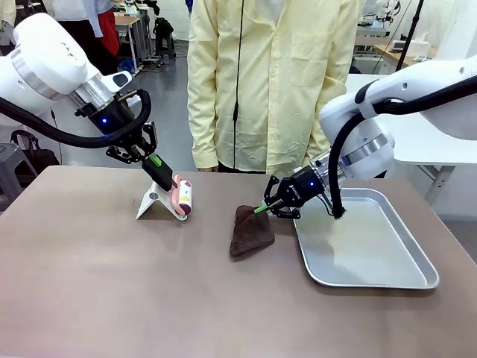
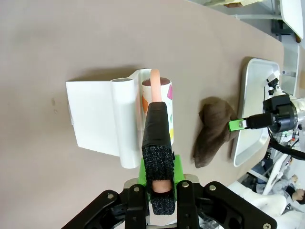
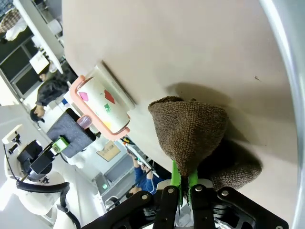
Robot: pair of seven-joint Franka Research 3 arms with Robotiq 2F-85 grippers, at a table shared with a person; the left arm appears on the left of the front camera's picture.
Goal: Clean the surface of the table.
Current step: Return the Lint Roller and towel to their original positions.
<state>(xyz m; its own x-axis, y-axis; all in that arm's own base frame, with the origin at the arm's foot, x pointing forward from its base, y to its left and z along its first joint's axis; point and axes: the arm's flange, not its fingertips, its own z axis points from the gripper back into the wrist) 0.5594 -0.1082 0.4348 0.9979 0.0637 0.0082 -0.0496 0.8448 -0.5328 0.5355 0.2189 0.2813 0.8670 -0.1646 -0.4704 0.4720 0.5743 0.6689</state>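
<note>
The taupe table [image 1: 112, 291] runs across the front view. My left gripper [image 1: 159, 171] is shut on the pink handle of a lint roller [image 1: 183, 195], whose white roll with coloured patches rests against a white folded stand [image 1: 151, 203]. In the left wrist view the gripper [image 2: 157, 112] clamps the handle, with the roller [image 2: 167, 107] beside the stand [image 2: 95, 119]. My right gripper [image 1: 262, 209] is shut on the top of a brown cloth [image 1: 250, 231], which touches the table. In the right wrist view the cloth [image 3: 190, 126] rises in a peak from the gripper [image 3: 184, 177].
A silver metal tray [image 1: 417, 280] lies at the right, just beside the cloth, its rim [image 3: 287, 33] near my right gripper. A person in a pale yellow shirt [image 1: 268, 82] stands at the far edge. The near half of the table is bare.
</note>
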